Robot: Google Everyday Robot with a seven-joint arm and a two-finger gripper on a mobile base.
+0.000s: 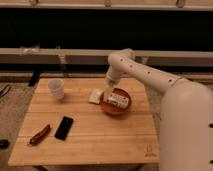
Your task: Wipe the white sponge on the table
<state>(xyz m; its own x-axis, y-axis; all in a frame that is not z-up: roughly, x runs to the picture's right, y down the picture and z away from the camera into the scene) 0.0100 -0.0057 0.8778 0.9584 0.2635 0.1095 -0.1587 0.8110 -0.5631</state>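
Wooden worktop (100, 142) with cup (56, 89), white sponge (95, 96), bowl (112, 111), black phone (64, 127) and reddish stick (40, 134); claw (109, 90) low between sponge and bowl.
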